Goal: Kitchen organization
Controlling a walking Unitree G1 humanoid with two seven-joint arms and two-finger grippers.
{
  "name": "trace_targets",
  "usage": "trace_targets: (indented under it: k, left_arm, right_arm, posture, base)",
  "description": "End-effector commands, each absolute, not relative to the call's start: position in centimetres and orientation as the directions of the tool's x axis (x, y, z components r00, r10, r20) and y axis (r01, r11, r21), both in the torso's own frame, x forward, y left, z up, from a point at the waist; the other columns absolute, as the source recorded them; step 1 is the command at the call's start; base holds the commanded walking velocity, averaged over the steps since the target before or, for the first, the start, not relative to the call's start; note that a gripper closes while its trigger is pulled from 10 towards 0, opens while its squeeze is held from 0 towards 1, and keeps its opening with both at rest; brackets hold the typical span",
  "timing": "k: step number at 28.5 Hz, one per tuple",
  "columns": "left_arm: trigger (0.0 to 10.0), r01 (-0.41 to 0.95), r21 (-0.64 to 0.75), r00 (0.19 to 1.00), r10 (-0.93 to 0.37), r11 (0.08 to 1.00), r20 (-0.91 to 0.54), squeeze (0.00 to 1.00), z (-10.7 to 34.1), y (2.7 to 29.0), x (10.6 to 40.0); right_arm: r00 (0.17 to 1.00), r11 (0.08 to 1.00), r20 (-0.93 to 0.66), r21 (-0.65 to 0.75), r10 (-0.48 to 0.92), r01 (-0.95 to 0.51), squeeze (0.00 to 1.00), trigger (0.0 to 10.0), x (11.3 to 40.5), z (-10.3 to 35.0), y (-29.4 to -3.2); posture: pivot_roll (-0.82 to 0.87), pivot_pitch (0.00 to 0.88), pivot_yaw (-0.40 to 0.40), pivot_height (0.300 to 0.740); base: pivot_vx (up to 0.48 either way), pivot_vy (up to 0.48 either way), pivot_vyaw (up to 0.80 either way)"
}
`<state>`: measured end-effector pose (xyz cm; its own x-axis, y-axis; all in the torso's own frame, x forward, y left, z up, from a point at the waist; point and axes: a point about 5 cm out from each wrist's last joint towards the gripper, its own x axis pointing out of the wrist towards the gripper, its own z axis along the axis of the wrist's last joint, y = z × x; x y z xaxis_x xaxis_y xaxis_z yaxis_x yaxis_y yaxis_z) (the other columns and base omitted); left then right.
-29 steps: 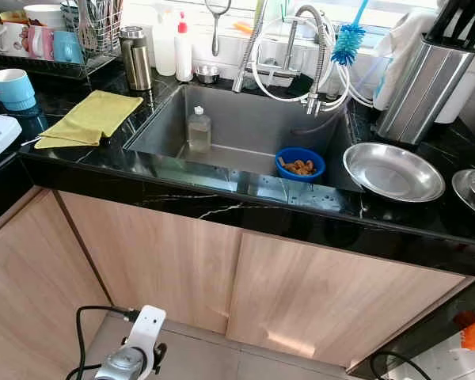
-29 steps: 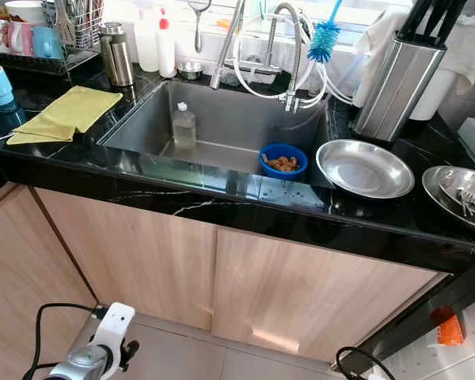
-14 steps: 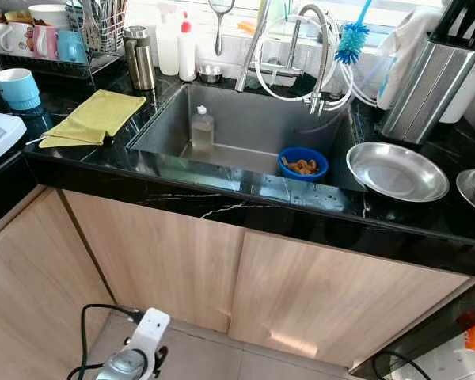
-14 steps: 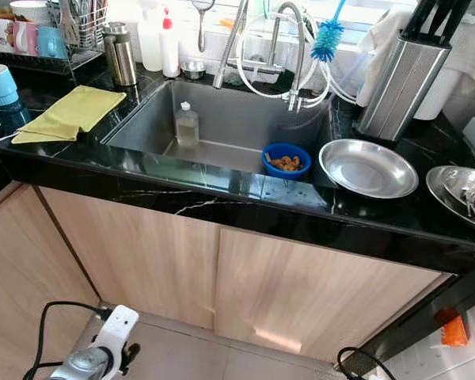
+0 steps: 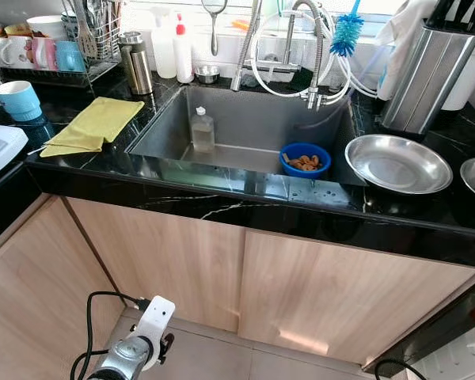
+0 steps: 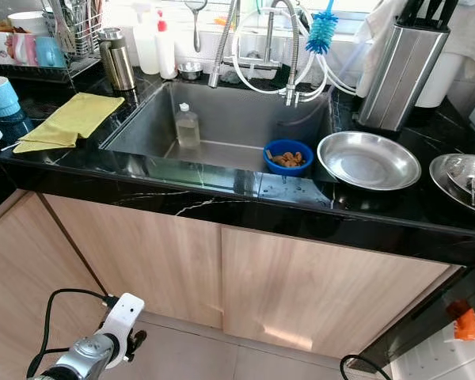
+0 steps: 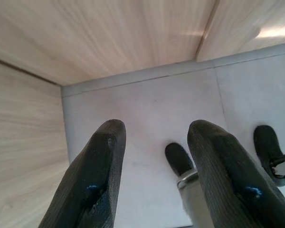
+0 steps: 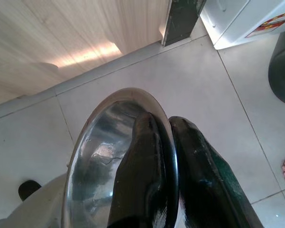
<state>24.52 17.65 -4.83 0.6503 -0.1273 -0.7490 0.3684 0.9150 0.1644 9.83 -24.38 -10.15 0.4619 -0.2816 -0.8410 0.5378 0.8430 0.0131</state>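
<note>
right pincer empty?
No: the right pincer is shut on the rim of a shiny round steel bowl, held above the grey tiled floor.

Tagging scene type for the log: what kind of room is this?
A home kitchen, most likely: a steel sink set in a black counter, a dish rack with mugs, and a knife block beside it.

Bright daylight from the window (image 5: pixel 222 6) glares off the black bench (image 5: pixel 245 202); head views sharp, wrist foregrounds soft.
</note>
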Motion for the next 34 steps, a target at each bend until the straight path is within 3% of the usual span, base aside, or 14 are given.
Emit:
trace_targets:
  k: [1, 20, 34]
  left_arm:
    - [10.0, 0.397, 0.173, 0.643, -0.138, 0.902, -0.754, 0.0, -4.7, 17.4, 24.8]
    - [10.0, 0.423, 0.145, 0.639, -0.182, 0.894, -0.747, 0.0, -4.6, 14.9, 25.2]
    - [10.0, 0.408, 0.144, 0.638, -0.169, 0.902, -0.752, 0.0, -4.8, 15.2, 25.0]
  right_arm:
    - [0.471, 0.836, -0.832, 0.016, -0.293, 0.549, 0.0, 10.0, 10.1, -10.0, -24.5]
    - [0.475, 0.823, -0.816, -0.002, -0.33, 0.568, 0.0, 10.0, 9.6, -9.7, -25.8]
    - [0.472, 0.838, -0.825, -0.005, -0.312, 0.546, 0.0, 10.0, 9.4, -9.9, -25.4]
  posture:
    - [0.02, 0.0, -0.004, 0.74]
    - [-0.01, 0.0, -0.025, 0.74]
    - [0.01, 0.0, -0.049, 0.74]
  base:
    - [0.0, 0.0, 0.0]
    - [0.0, 0.0, 0.0]
    - [0.0, 0.0, 0.0]
